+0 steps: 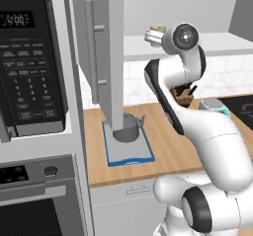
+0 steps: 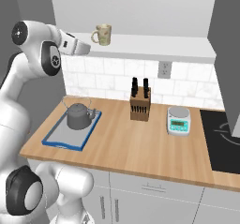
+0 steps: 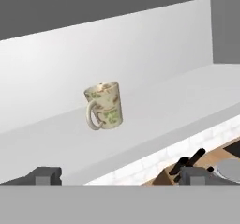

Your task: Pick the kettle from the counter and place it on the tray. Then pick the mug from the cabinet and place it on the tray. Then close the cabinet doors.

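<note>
Gripper (image 2: pixel 86 48) open, empty, level w/ cabinet shelf (image 2: pixel 154 46). Mug (image 2: pixel 102 34) stands upright on shelf, just ahead of the fingertips along approach axis, handle toward gripper side. Kettle (image 2: pixel 78 115) already on tray (image 2: pixel 55 138).

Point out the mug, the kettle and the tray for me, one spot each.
mug (image 3: pixel 105 105): hand view, on the speckled side of its body, upright on the cabinet shelf.
kettle (image 2: pixel 78 116): right base view, on its rounded dark body.
tray (image 2: pixel 61 145): right base view, on the blue front rim.
</note>
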